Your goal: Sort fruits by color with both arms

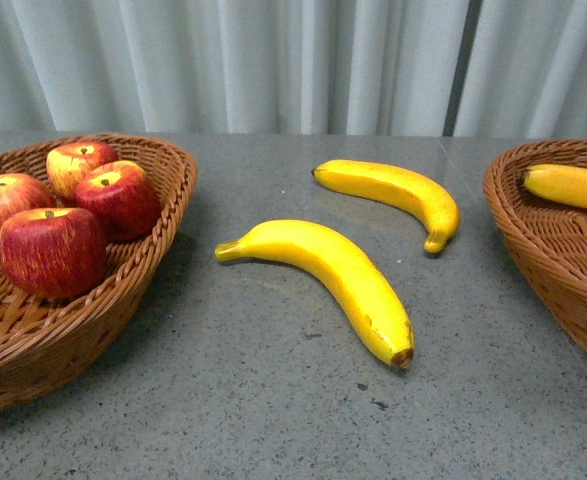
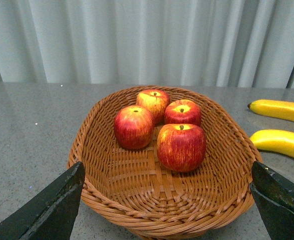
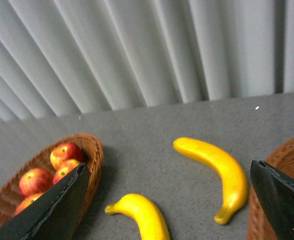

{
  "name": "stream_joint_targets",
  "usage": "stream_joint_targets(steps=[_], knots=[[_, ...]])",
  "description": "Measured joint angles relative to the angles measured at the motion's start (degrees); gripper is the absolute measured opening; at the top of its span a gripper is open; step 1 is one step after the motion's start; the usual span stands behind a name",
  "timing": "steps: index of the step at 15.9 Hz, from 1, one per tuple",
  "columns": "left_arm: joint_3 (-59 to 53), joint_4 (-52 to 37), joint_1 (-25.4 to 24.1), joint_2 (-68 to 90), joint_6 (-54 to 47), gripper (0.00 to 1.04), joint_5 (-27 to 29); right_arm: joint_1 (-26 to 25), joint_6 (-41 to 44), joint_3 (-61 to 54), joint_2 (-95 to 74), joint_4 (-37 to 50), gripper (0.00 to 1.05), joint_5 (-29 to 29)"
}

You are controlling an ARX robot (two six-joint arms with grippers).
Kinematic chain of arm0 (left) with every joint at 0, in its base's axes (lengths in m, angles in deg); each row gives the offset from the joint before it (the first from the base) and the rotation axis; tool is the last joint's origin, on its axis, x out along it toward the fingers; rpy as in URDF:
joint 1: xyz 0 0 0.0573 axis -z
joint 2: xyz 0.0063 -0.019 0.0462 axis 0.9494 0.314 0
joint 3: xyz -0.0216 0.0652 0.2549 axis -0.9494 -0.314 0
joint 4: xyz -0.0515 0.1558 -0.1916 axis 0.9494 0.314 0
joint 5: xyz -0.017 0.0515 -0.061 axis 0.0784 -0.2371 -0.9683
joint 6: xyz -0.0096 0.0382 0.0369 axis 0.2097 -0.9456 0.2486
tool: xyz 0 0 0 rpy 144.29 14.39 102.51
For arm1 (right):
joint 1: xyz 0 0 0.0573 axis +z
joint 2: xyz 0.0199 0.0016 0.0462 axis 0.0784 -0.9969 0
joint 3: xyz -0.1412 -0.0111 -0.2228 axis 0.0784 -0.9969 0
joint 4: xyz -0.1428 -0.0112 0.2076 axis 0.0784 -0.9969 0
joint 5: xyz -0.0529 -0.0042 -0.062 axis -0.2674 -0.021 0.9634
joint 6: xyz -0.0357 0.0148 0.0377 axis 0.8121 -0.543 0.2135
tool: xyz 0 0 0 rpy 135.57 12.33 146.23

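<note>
Several red apples (image 1: 53, 250) lie in the left wicker basket (image 1: 158, 225). Two yellow bananas rest on the grey table between the baskets: a near one (image 1: 338, 275) and a far one (image 1: 398, 190). Another banana (image 1: 573, 185) lies in the right basket (image 1: 533, 240). Neither arm shows in the front view. My left gripper (image 2: 167, 200) hangs open above the near rim of the apple basket (image 2: 152, 220), apples (image 2: 181, 146) ahead of it. My right gripper (image 3: 169, 207) is open above the table, with the far banana (image 3: 217, 167) and near banana (image 3: 141, 217) between its fingers' lines.
A pale pleated curtain (image 1: 273, 60) closes off the back of the grey table (image 1: 273, 420). The basket rims stand at the table's left and right sides, and the right basket's edge (image 3: 287, 160) shows beside my right finger.
</note>
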Motion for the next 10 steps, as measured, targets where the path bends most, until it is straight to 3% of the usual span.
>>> stream_joint_targets(steps=[4,6,10], knots=[[0.0,0.0,0.0,0.0,0.0,0.98,0.0,10.2,8.6,22.6,-27.1,-12.6,0.98,3.0],[0.0,0.0,0.0,0.0,0.0,0.98,0.0,13.3,13.3,24.0,-32.7,-18.1,0.98,3.3],[0.0,0.0,0.0,0.0,0.0,0.98,0.0,14.0,17.1,25.5,-37.9,-23.1,0.98,5.6]])
